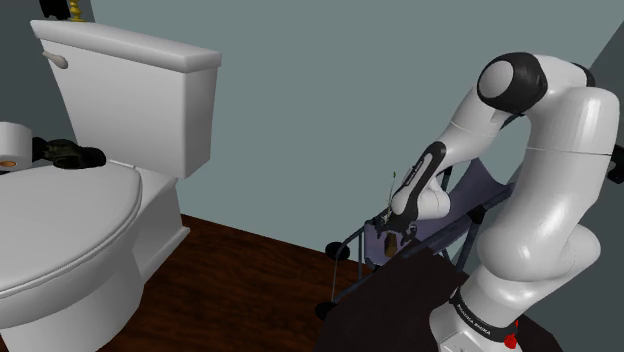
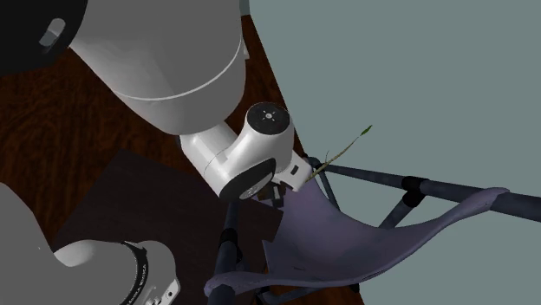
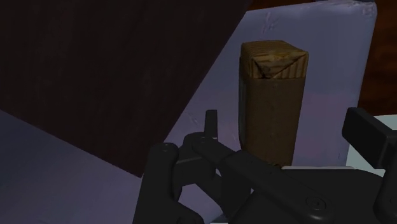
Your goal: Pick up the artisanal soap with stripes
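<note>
white toilet [image 1: 70,230], lid down, at the shoulder view's left | paper roll [image 1: 12,147] beside its tank [image 1: 140,90] | dark wood floor [image 1: 250,290] | grey-blue wall [image 1: 330,100] | greyish-purple fabric sling [image 2: 347,243] on dark tube frame [image 2: 373,178] | thin green twig [image 2: 351,143] near the frame

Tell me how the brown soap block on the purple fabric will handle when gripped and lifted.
The soap looks like a stiff, flat-sided block, so the open gripper should clamp it squarely. It stands tall on end on soft fabric, so a nudge from one finger may tip it. Its matte brown surface probably isn't slippery.
</note>
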Action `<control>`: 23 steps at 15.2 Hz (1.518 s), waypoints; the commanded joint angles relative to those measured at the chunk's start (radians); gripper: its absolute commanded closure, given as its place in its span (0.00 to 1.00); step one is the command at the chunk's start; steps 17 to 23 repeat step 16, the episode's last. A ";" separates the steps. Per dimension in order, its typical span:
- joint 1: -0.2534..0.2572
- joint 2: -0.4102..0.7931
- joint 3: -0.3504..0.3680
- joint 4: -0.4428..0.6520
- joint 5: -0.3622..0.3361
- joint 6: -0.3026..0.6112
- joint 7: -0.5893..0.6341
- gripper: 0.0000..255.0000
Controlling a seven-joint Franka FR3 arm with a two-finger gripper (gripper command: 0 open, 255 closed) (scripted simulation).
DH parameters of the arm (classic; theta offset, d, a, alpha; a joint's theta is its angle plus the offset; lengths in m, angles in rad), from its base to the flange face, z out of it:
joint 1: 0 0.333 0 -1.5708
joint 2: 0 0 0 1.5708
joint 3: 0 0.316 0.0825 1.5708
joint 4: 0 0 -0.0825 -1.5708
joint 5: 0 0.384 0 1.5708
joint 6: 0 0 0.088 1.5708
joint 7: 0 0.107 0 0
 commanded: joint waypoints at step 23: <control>0.031 -0.286 -0.050 -0.073 -0.047 -0.250 0.015 1.00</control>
